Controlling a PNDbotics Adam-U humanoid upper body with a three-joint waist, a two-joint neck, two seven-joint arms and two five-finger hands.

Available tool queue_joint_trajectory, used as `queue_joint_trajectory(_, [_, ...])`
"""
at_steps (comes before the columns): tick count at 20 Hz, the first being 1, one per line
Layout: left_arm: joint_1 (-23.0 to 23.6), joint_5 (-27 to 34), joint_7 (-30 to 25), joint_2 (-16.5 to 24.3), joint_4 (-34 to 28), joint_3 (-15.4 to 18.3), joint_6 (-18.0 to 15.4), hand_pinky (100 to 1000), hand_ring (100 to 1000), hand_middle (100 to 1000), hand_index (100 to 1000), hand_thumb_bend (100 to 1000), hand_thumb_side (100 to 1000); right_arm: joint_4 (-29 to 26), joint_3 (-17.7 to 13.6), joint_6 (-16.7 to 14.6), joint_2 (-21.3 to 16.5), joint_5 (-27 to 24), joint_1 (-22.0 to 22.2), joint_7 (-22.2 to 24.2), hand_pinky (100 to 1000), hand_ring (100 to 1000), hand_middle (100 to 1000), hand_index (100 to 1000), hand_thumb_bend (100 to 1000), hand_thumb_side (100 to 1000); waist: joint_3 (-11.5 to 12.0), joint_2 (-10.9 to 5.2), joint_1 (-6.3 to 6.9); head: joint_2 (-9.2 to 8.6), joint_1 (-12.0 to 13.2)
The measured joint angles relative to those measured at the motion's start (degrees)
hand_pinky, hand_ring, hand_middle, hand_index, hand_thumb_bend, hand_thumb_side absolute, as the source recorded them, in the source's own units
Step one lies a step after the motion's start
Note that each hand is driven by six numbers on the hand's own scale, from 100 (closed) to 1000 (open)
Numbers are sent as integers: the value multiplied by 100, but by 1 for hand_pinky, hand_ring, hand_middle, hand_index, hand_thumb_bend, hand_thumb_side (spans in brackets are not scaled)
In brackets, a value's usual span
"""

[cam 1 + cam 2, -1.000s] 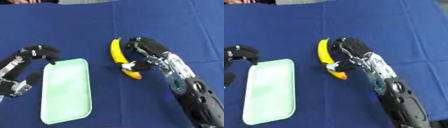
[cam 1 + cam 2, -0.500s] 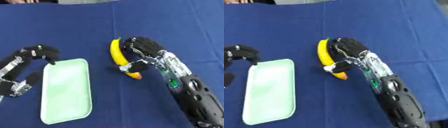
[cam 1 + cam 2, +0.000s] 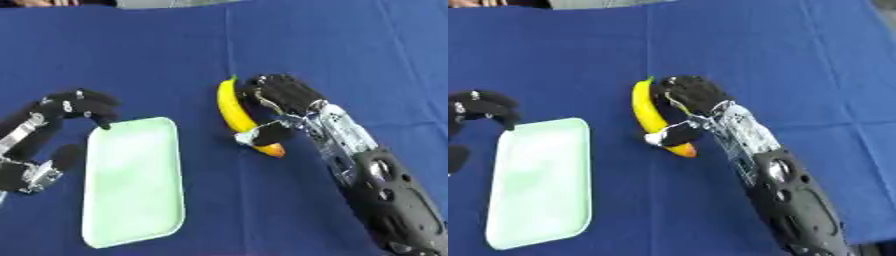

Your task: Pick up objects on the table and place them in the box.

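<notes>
A deep blue cloth point(image 3: 350, 55) blankets the desk from edge to edge, with faint straight fold lines crossing it, one running up toward twelve o'clock and another slanting off at about three. Up at eleven o'clock, right on the far edge, a sliver of a person's hand point(image 3: 35, 3) peeks in. Beside it, near twelve o'clock, a pale grey strip point(image 3: 166, 3) lies beyond the cloth's border.
</notes>
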Motion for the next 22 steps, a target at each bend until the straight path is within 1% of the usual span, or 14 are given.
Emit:
queue_joint_trajectory(3, [0,0,0,0,0,0,0,585,729,802,843,100,758,0,0,0,0,9,0,0,369,566,606,732,566,810,0,0,0,0,0])
queue_joint_trajectory(4, [0,0,0,0,0,0,0,585,729,802,843,100,759,0,-1,0,0,10,0,-1,336,544,589,715,524,781,0,0,0,0,-1])
queue_joint_trajectory(5, [0,0,0,0,0,0,0,585,729,802,843,100,763,0,-1,2,0,10,0,-3,348,552,596,721,541,790,0,0,0,0,-1])
queue_joint_trajectory(6, [0,0,0,0,0,0,0,585,729,802,843,100,759,0,-2,7,0,10,0,-9,226,468,527,666,415,710,0,0,0,0,-2])
queue_joint_trajectory(7, [0,0,0,0,0,0,0,585,729,802,843,100,759,1,0,26,3,10,0,-30,132,391,462,608,303,662,0,0,1,0,-9])
queue_joint_trajectory(8, [0,0,0,0,0,0,0,585,729,802,843,100,759,5,2,57,7,10,3,-68,100,336,407,557,202,632,1,0,1,0,-19])
queue_joint_trajectory(10, [0,0,0,0,0,0,0,585,729,802,843,100,759,0,1,141,9,9,8,-226,100,270,336,498,107,604,1,0,4,0,-40])
queue_joint_trajectory(13, [0,0,0,0,0,0,0,585,729,802,843,100,759,1,5,271,9,13,14,-508,100,192,254,419,100,589,0,0,5,0,-41])
queue_joint_trajectory(16, [0,0,0,0,0,0,0,585,729,802,843,100,759,7,24,348,9,41,45,-721,100,147,208,379,100,590,0,0,6,0,-41])
queue_joint_trajectory(22, [0,0,1,0,0,0,-1,585,729,803,844,100,759,23,36,397,1,44,66,-926,100,116,172,366,100,597,0,3,9,0,-42])
